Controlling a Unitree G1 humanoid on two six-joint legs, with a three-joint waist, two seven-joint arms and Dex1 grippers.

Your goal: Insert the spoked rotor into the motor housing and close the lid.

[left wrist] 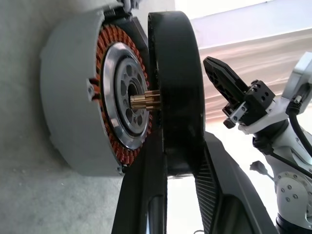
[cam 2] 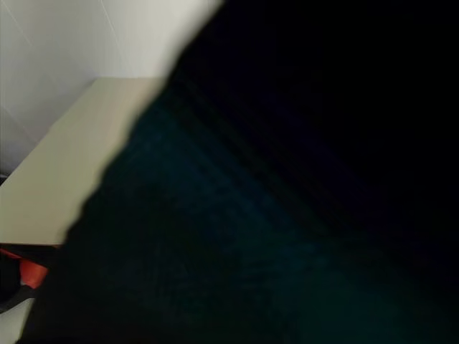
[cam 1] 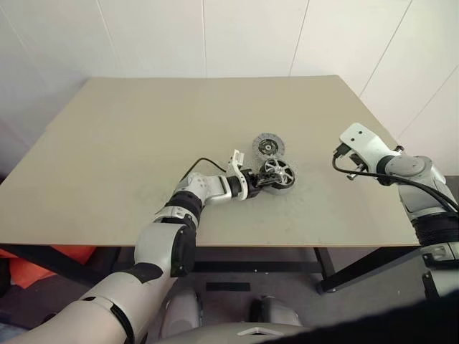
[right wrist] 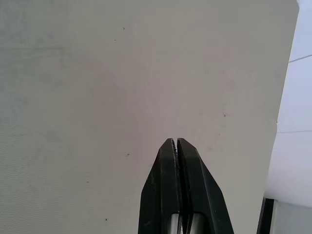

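My left gripper (cam 1: 262, 179) is shut on the rim of the spoked rotor (cam 1: 278, 172), a silvery wheel with thin spokes, at the table's middle. In the left wrist view the rotor (left wrist: 176, 73) shows edge-on, dark, between my fingers (left wrist: 146, 195). It stands just off the open face of the motor housing (left wrist: 68, 97), a grey cup with copper windings. A brass shaft (left wrist: 144, 101) spans the narrow gap between them. The lid (cam 1: 268, 146), a flat grey ridged disc, lies on the table just behind the rotor. My right gripper (right wrist: 176, 142) hovers shut and empty over bare table to the right.
The tan table (cam 1: 129, 143) runs wide to the left and back, with white walls behind it. Its front edge (cam 1: 215, 245) is close to me and its right edge (right wrist: 287, 97) lies near my right gripper. Something orange (cam 1: 29, 269) sits under the left corner.
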